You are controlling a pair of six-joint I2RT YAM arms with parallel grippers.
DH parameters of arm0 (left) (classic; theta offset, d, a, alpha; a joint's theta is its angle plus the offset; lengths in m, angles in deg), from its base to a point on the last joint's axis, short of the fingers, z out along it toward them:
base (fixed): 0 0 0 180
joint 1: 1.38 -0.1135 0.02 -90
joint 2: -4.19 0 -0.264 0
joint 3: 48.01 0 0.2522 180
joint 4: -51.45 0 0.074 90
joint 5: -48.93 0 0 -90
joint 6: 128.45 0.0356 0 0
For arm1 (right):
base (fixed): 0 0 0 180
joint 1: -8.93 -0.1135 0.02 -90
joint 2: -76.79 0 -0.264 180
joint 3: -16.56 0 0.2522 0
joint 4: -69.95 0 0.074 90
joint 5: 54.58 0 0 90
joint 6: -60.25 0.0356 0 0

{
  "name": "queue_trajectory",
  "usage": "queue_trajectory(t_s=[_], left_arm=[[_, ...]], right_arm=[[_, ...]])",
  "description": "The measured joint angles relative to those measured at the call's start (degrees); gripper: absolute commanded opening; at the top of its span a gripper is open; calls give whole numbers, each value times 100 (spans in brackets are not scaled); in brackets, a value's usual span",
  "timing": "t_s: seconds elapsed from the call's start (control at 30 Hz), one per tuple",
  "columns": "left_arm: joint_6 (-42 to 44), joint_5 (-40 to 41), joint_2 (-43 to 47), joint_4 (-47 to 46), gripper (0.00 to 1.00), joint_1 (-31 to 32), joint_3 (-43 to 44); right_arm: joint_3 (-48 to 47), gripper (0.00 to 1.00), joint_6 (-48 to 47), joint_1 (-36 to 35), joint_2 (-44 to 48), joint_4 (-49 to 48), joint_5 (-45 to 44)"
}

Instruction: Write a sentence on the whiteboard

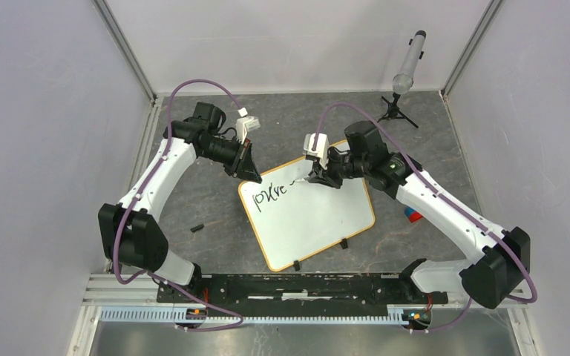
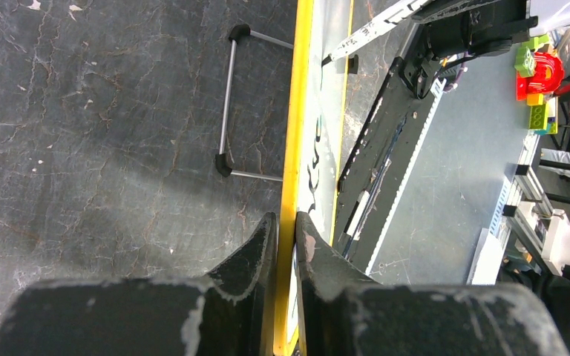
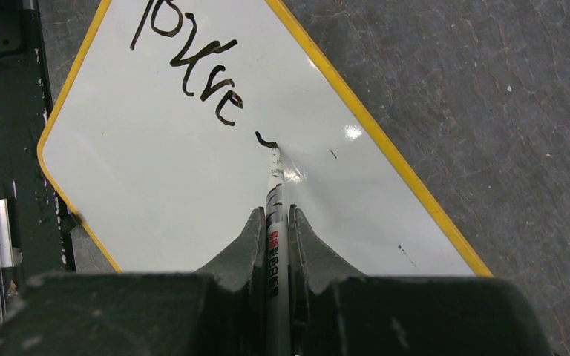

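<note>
The whiteboard (image 1: 308,219) lies tilted mid-table, white with an orange-yellow frame and two black clip feet on its near edge. The sentence (image 1: 274,196) is black scrawl near its far-left corner, seen larger in the right wrist view (image 3: 193,63). My left gripper (image 1: 249,172) is shut on the board's far-left frame edge (image 2: 291,185). My right gripper (image 1: 319,174) is shut on a white marker (image 3: 275,208), whose tip touches the board at a short fresh stroke (image 3: 266,140) right of the last letter.
A small black marker cap (image 1: 197,228) lies on the grey table left of the board. A telescope on a black tripod (image 1: 404,74) stands at the back right. A blue and red object (image 1: 413,216) lies right of the board. A black rail (image 1: 304,285) spans the near edge.
</note>
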Motion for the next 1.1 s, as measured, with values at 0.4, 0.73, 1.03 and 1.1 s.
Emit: queue_trajectory(t_s=[0.4, 0.73, 1.03, 1.1], left_arm=[[0, 0, -17, 0, 2, -2, 0], [2, -2, -20, 4, 2, -2, 0], [2, 4, -20, 2, 2, -2, 0], [2, 2, -20, 2, 2, -2, 0]], right_arm=[[-179, 0, 35, -7, -133, 2, 22], [-179, 0, 66, -216, -195, -46, 42], [68, 0, 70, -227, -105, -133, 90], [111, 0, 68, -232, -76, -129, 90]])
